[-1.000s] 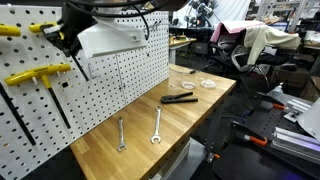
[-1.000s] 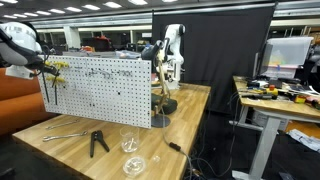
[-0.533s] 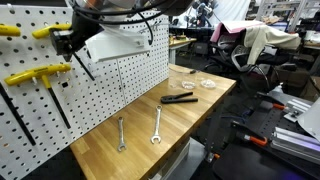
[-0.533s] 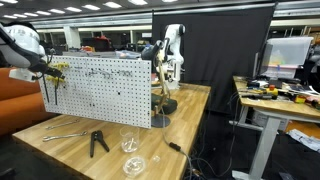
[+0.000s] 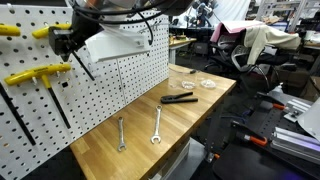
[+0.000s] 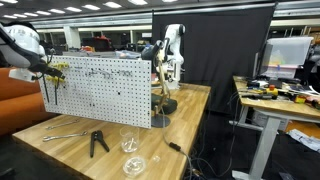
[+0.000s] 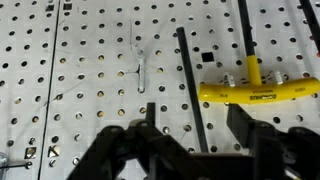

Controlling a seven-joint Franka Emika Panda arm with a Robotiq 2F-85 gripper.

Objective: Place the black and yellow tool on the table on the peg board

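Exterior view: hand (image 5: 66,42) high against peg board (image 5: 120,85). Black and yellow tool (image 5: 48,33) sits at the hand, crossbar uppermost, long axis running down the board face. Larger yellow key (image 5: 40,73) hangs just below, to one side. Worktop (image 5: 190,120) bears pliers (image 5: 180,98) and wrenches (image 5: 157,125), well apart from the hand.

Exterior view: hand (image 6: 50,70) at the board's far end; tool too small to read.

Wrist view: fingers (image 7: 150,130) apart, tool's shaft (image 7: 188,90) between them, touching neither; crossbar hidden. Larger key (image 7: 260,93) just beside. Likely need: a straight retreat off the board, clear of that key.
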